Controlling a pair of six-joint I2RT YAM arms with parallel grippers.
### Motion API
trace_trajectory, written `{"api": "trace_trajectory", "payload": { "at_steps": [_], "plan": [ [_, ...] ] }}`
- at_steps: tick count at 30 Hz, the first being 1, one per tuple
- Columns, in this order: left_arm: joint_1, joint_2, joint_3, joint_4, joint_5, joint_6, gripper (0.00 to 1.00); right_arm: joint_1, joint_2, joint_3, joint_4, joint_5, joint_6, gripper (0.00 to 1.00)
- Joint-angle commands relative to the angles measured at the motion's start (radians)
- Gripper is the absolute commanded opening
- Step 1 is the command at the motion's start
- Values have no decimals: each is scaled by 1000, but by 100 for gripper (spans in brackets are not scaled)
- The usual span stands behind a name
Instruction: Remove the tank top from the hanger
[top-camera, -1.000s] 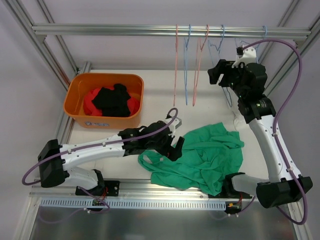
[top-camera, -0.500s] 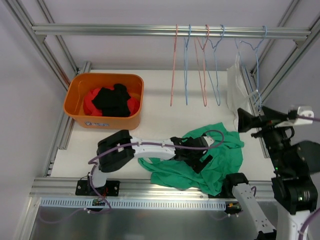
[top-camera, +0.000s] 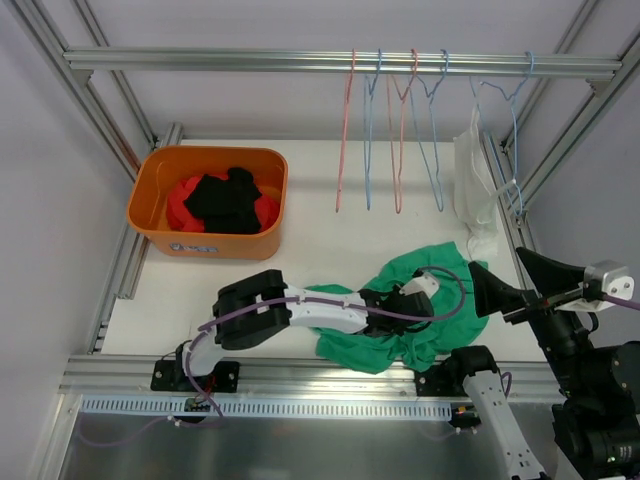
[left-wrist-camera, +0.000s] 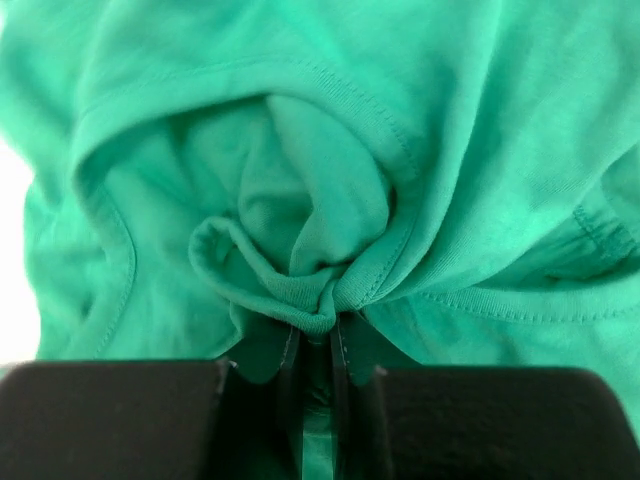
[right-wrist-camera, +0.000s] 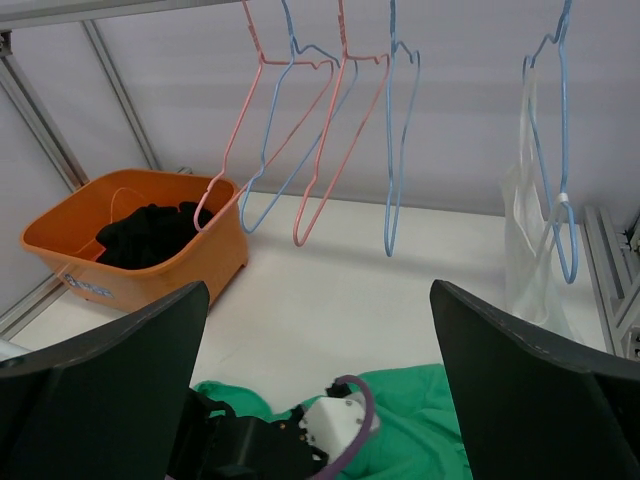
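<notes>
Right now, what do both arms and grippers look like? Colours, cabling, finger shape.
Left arm: white links, black joint housings, with a purple cable running along it. Left gripper: broad black fingers. Right arm: same white-and-black build. Right gripper: broad, tapering black fingers, with a pale grey camera block behind them.

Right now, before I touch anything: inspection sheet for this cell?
Surface: white table, bare between bin and garment.
Job's things: green tank top crumpled on the table, off any hanger; wire hangers on the rail.
Clutter: orange bin holding red and black clothes; white fabric item on the rightmost hanger.
Grippers: left gripper shut on a tank top fold; right gripper open, empty.
Cables: purple cable looping over the tank top.
Surroundings: aluminium frame, plain walls.
</notes>
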Motion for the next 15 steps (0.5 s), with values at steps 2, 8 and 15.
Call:
{"api": "trace_trajectory", "payload": {
  "at_steps": [2, 8, 15],
  "plan": [
    [-1, -240, -244, -190, -211, -120, 0, -2, -27, 17, 10, 19, -10, 100],
    [0, -835, -419, -343, -427, -215, 0, -2, -24, -15, 31, 26, 3, 99],
    [133, -1123, -265, -480, -517, -118, 0, -1, -23, -52, 103, 43, 39, 99]
  ]
}}
